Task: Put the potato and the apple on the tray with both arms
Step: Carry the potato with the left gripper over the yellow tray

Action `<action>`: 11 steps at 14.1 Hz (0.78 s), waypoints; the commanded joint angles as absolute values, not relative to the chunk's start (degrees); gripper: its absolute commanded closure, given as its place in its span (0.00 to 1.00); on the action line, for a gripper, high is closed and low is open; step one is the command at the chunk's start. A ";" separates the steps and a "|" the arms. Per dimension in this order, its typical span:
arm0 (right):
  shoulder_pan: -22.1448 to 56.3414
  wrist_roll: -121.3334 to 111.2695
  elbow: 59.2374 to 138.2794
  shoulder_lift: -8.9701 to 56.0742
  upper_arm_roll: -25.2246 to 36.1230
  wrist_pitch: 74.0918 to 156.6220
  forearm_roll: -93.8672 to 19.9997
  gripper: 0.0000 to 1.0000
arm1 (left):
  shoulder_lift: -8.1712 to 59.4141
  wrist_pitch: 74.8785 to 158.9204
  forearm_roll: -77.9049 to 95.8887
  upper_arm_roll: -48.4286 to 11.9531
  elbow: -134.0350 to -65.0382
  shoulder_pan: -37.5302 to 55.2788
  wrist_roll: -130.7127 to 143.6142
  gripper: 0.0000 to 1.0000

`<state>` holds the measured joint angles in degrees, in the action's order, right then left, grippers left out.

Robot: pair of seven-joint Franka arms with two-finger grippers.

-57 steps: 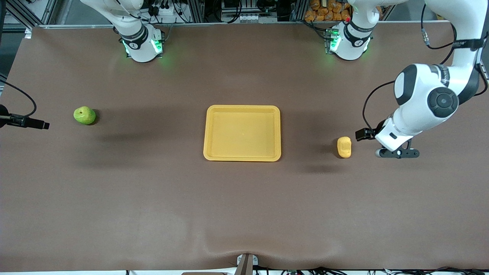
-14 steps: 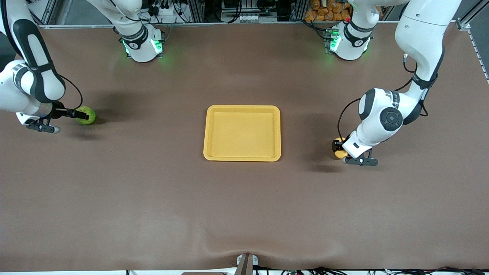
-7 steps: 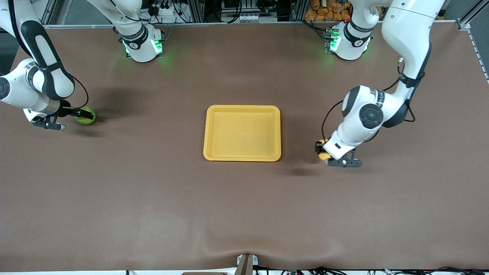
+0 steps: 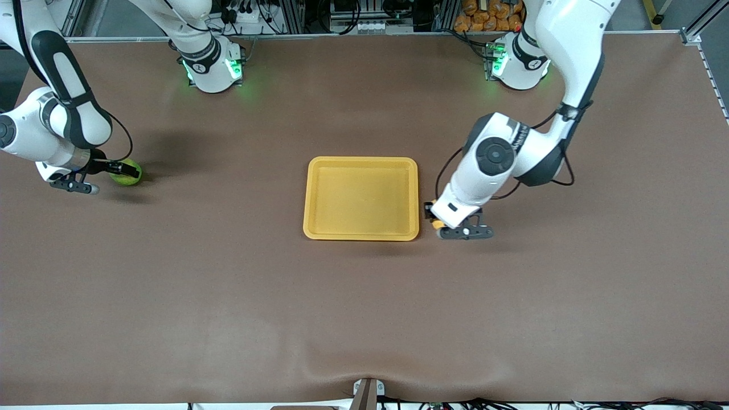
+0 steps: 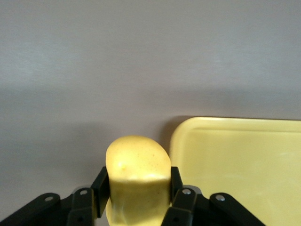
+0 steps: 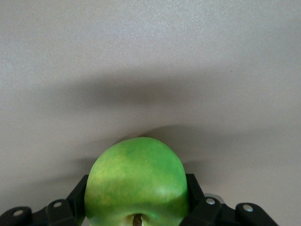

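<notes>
Brown matting covers the table [image 4: 364,296], and in the front view the yellow-orange tray [image 4: 361,232] lies at its middle with nothing in it. The left arm [image 4: 501,159] reaches down from its base toward the tray's end nearest that arm. Its left gripper [image 4: 434,216] hangs just beside the tray's rim, over bare mat, and only a sliver of the potato [image 4: 437,224] shows below the wrist. Toward the right arm's end of the table, the right arm [image 4: 57,125] bends low, and the right gripper [image 4: 121,169] sits at the apple [image 4: 128,174], well apart from the tray. The apple looks to be at mat level, though contact with the mat cannot be told from here.

In the left wrist view, the left gripper [image 5: 136,190] has its two black fingers [image 5: 99,188] pressed against the sides of the potato [image 5: 138,176], clamping it between them. The tray's rounded corner [image 5: 188,129] lies close beside the potato, lower down, with the grey-brown mat [image 5: 94,70] around it.

In the right wrist view, the right gripper [image 6: 136,200] has its fingers [image 6: 80,193] closed snugly against both sides of the apple [image 6: 136,186]. The brownish stem spot faces the camera. Only mat [image 6: 150,56] and soft shadow lie around the fruit.
</notes>
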<state>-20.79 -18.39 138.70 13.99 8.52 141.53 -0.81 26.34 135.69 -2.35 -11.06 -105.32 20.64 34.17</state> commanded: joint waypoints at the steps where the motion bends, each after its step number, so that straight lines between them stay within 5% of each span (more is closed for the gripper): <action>1: -21.89 -18.81 139.22 13.19 7.38 139.23 -0.44 1.00 | 29.87 134.21 -2.20 -10.37 -100.38 23.89 37.43 1.00; 11: -18.46 -18.19 120.60 12.48 7.21 113.31 -1.05 1.00 | 38.23 134.12 -10.09 -9.93 -95.10 31.38 51.50 1.00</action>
